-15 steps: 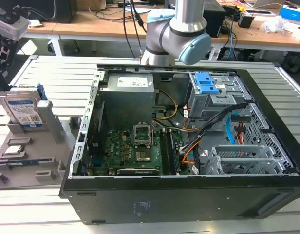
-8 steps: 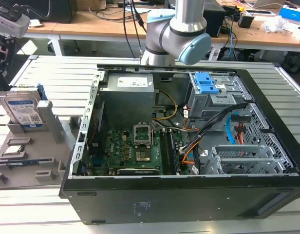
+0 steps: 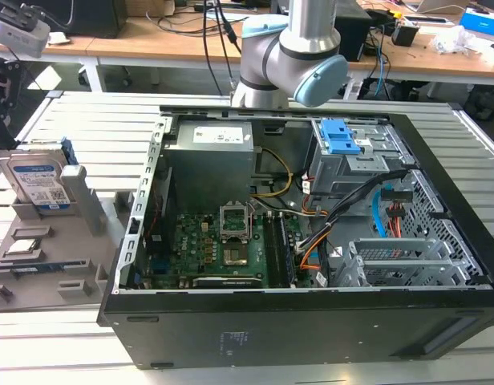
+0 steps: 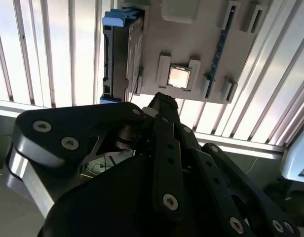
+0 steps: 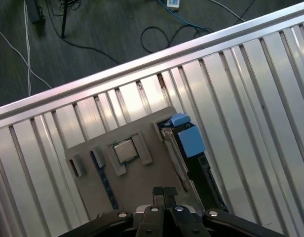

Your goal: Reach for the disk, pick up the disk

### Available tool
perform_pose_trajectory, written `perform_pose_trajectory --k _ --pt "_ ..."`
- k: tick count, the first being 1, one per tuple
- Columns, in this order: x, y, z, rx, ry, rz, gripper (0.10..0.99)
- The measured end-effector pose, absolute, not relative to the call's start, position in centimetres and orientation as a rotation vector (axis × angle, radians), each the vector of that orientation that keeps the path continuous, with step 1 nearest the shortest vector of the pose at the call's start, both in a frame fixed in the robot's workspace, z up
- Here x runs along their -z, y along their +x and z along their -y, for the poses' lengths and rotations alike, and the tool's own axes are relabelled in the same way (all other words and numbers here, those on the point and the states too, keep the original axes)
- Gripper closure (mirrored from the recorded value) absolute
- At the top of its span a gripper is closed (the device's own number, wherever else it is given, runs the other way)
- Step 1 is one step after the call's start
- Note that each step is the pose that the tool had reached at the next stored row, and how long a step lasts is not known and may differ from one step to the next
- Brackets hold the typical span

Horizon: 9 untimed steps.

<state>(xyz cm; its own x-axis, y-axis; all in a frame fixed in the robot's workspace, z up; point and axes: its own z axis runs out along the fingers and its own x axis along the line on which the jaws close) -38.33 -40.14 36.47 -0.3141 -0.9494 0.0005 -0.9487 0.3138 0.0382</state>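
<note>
The disk (image 3: 38, 180) stands on edge in a slot of a grey holder (image 3: 50, 269) at the exterior view's left, its blue-and-white label facing the camera. Both wrist views look down on it from well above: the thin silver disk (image 5: 177, 148) with its bright blue side frame (image 5: 189, 138), and again the disk (image 4: 120, 59) beside the holder (image 4: 201, 44). My gripper (image 5: 165, 190) hangs over the holder, apart from the disk, its fingers (image 4: 162, 106) pressed together with nothing between them.
The holder also carries a square processor chip (image 5: 125, 150) and a memory stick (image 5: 105, 180). An open black computer case (image 3: 311, 337) with a grey power-supply box (image 3: 211, 160) fills the exterior view's middle and right. The table is slatted aluminium (image 5: 250, 98).
</note>
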Motion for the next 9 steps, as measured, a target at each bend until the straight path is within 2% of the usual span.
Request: perform_pose_trajectory --k 9 --pt "-36.47 -38.33 40.14 0.046 1.963 2.421 0.980"
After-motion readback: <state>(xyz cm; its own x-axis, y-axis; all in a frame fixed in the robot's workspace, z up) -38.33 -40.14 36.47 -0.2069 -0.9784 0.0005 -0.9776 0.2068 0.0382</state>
